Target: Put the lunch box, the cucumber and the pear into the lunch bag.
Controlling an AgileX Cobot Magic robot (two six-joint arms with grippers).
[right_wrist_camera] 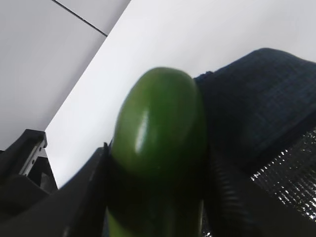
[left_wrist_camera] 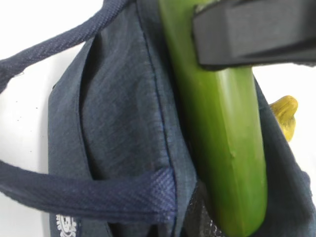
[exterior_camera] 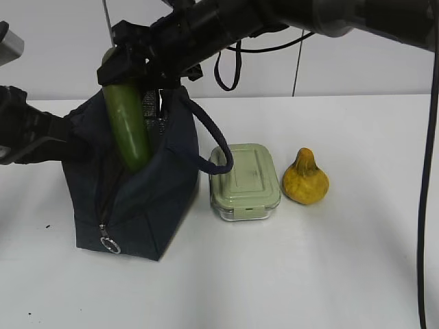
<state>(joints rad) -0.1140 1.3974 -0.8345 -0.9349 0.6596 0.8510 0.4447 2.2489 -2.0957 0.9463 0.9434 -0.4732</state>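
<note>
The right claw [exterior_camera: 127, 72] stood over the lunch bag [exterior_camera: 147, 205], clamped on the upper part of the cucumber [exterior_camera: 128, 130], whose lower end already filled much of the bag's mouth below it. Beside that claw, toward the lunch box [exterior_camera: 245, 181], one loop handle [exterior_camera: 212, 140] arched over the rim and crossed the gap between bag and box. On the far side of the bag from that handle, the left claw [exterior_camera: 65, 140] pressed against the fabric wall, blocking that approach. Past the lunch box the pear [exterior_camera: 305, 179] stood just apart from it. In front of the bag, box and pear, the bench [exterior_camera: 309, 274] lay bare and open.
</note>
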